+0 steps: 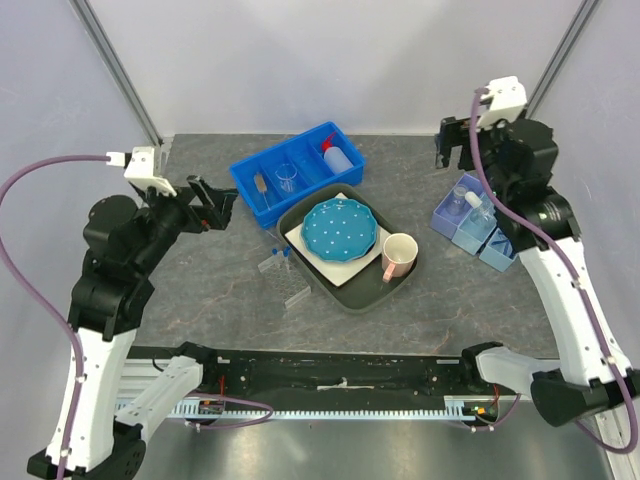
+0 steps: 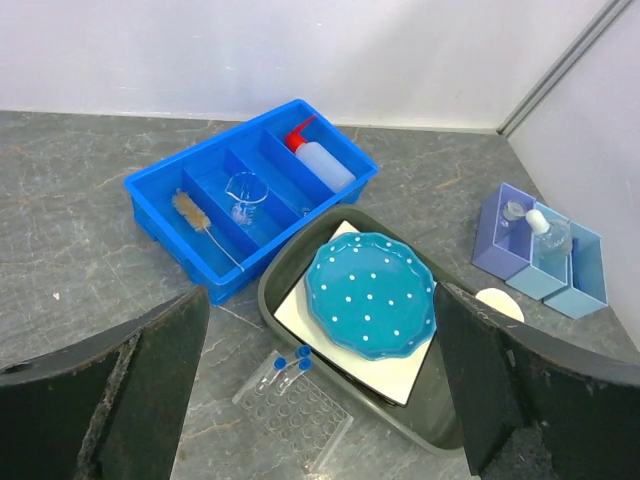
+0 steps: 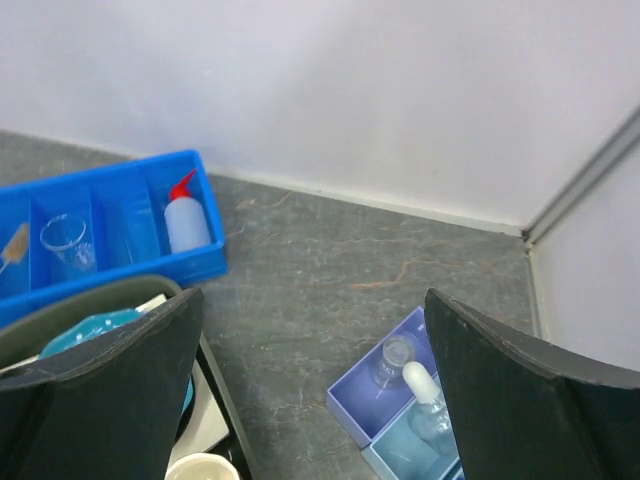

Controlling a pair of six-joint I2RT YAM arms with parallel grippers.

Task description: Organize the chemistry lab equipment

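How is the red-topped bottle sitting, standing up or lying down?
Lying down. The bottle rests on its side in the blue tray, end compartment, red nozzle toward the wall.

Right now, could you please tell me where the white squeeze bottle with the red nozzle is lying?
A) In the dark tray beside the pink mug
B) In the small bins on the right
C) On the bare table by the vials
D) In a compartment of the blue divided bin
D: the squeeze bottle lies on its side in the end compartment of the blue divided bin, at the opposite end from the small brush.
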